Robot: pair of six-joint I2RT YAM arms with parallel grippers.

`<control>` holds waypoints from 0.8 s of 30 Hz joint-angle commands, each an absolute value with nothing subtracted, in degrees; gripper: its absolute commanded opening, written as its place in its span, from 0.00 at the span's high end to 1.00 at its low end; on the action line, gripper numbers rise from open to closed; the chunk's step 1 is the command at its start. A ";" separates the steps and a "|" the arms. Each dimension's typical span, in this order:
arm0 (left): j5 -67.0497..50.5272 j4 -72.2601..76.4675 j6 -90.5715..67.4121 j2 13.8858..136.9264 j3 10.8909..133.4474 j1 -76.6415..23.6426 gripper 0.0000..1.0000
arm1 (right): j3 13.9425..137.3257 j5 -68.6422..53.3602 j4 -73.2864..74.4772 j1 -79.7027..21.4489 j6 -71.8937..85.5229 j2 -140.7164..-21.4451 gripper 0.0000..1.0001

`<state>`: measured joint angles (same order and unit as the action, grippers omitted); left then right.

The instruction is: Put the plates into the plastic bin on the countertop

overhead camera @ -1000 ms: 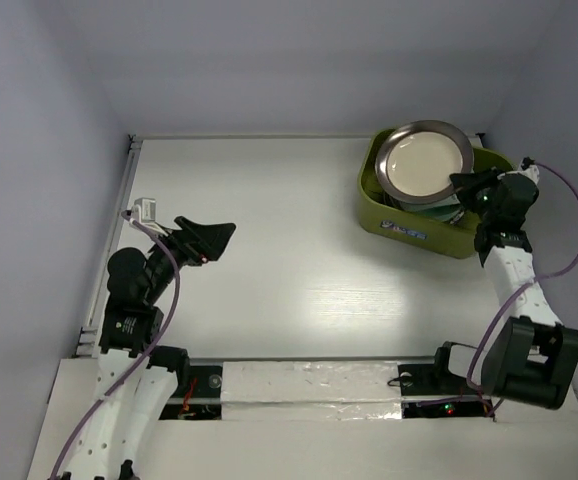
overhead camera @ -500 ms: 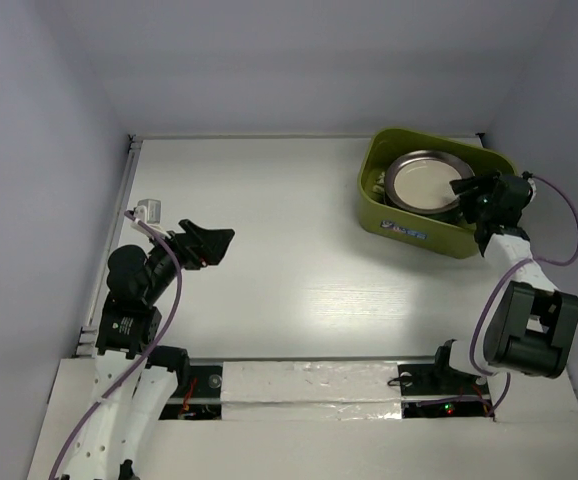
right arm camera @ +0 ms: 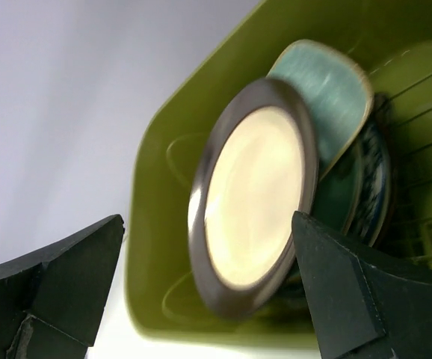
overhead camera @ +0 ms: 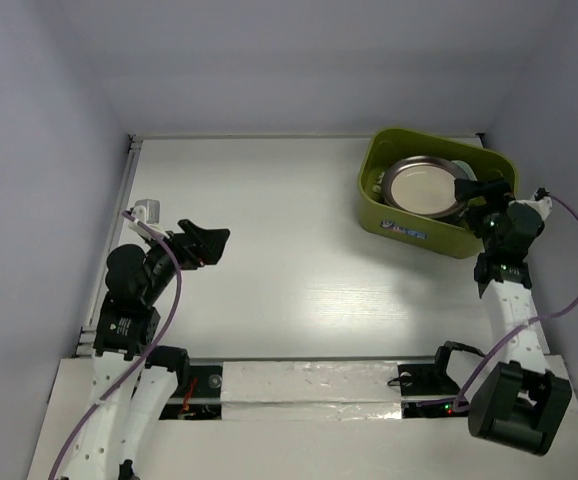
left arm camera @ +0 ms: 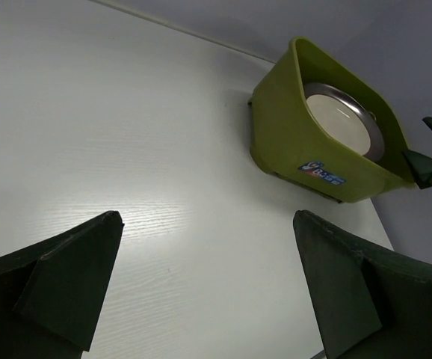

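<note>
Plates sat stacked inside the plastic bin (overhead camera: 409,225) at the far right corner of the countertop (overhead camera: 289,250), w/ the metal-rimmed cream plate (overhead camera: 429,187) on top. The top view showed only that dish clearly; what lay under it was mostly hidden.

The right wrist cam filled that in. Behind the cream plate a mint rectangular plate (right arm camera: 328,86) stuck out, plus a teal plate (right arm camera: 337,196) and the edge of a blue-floral plate (right arm camera: 373,168), all leaning together over the bin's slotted bottom (right arm camera: 425,134). Exact count couldn't be told.

The right gripper (overhead camera: 476,188) hung over the bin's near right rim, jaws spread wide, holding nothing. In its own cam the cream plate showed btw its fingers (right arm camera: 59,277), clear of both.

The left gripper (overhead camera: 207,242) was well apart, over the left part of the countertop, jaws also fully spread & empty. The left wrist cam gave the bin's outer side wall w/ its small label (left arm camera: 322,173), also in the top view but not in the right wrist cam. It caught the right gripper's fingertips (left arm camera: 429,166) by the bin's rim too. The metal rail (overhead camera: 124,175) along the left edge showed only from above.
</note>
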<state>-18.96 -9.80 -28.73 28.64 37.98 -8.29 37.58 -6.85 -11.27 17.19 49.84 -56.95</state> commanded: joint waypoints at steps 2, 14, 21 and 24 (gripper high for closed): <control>-16.88 -9.58 -27.07 27.25 41.13 -8.61 0.01 | 33.05 -16.51 -15.91 17.23 50.45 -49.69 0.01; -16.34 -9.06 -26.63 23.73 45.53 -8.61 0.01 | 32.60 -45.42 -16.80 17.23 54.14 -29.90 1.00; -19.42 -7.21 -27.95 23.47 46.84 -8.61 0.01 | 42.71 -47.63 -7.13 17.23 50.80 -20.39 0.99; -20.13 -7.12 -28.04 23.64 47.72 -8.61 0.01 | 42.89 -47.72 -7.73 17.23 51.24 -20.74 0.91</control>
